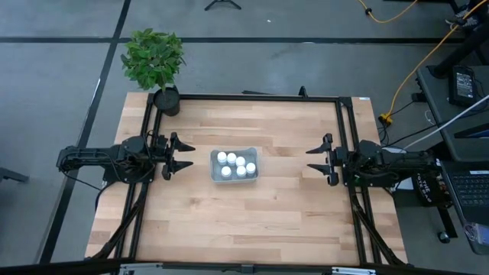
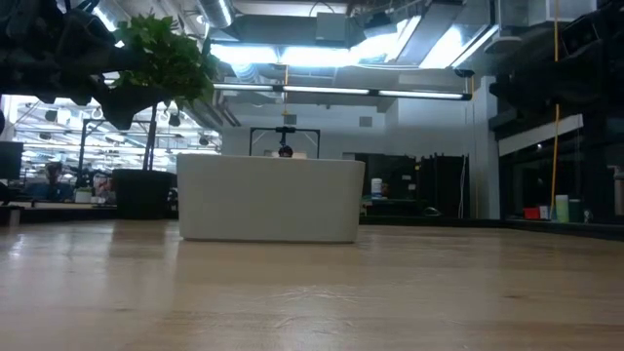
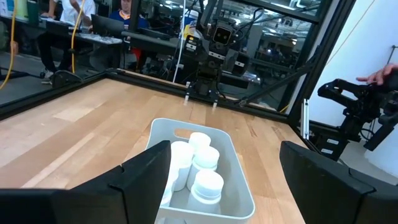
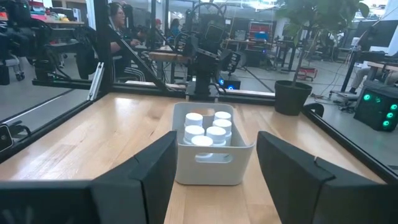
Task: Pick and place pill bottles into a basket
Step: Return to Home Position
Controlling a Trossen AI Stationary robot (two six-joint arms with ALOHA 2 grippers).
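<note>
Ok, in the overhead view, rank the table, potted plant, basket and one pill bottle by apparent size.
1. table
2. potted plant, though its height brings it nearer the camera
3. basket
4. pill bottle

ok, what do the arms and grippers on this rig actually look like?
Both the left arm and right arm are black, built of chunky jointed segments. The left gripper and right gripper each have two broad, matte black, wedge-shaped fingers. No markings legible.
</note>
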